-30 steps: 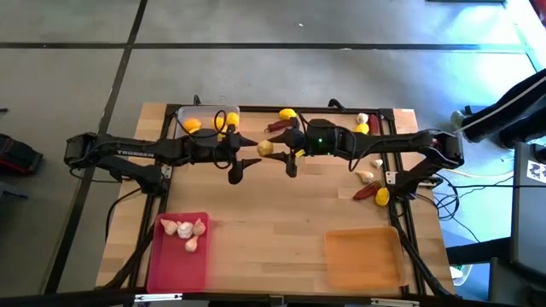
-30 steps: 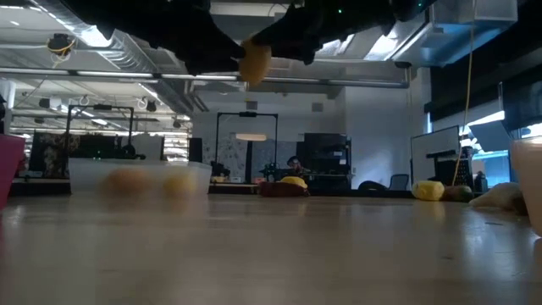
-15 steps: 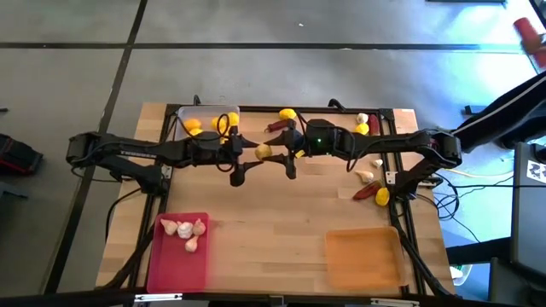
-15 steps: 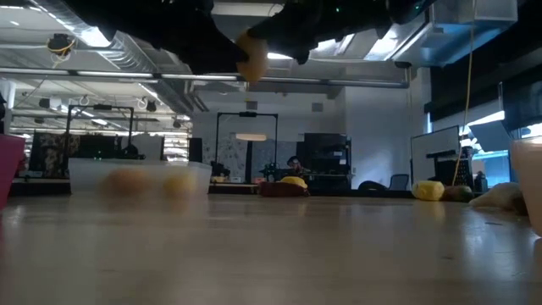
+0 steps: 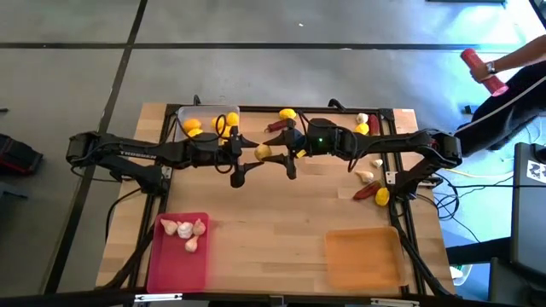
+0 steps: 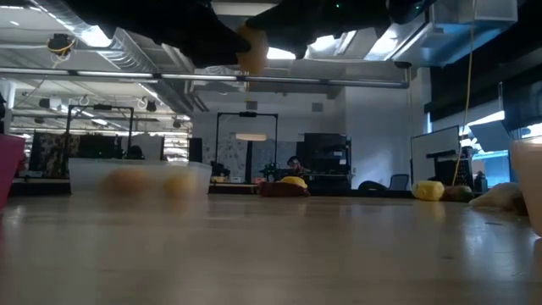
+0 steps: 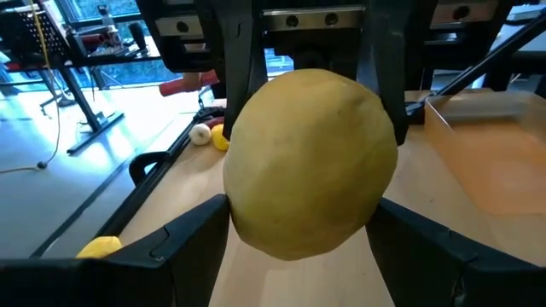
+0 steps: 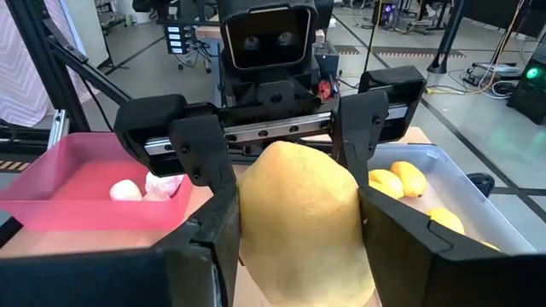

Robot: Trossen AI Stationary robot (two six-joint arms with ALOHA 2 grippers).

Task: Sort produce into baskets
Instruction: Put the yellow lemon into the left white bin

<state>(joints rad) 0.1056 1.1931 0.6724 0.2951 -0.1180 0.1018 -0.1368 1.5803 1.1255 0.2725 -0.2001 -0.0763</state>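
Yellow potato [image 5: 264, 152] unmoved since a second ago | we pinch it in both left pincer [image 5: 250, 153] and right pincer [image 5: 280, 150] above tabletop [image 5: 273, 230] | handover stalled, clear tray [image 5: 183, 115] next

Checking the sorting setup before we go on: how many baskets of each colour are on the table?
Clear basket: 1
Pink basket: 1
Orange basket: 1
Total: 3
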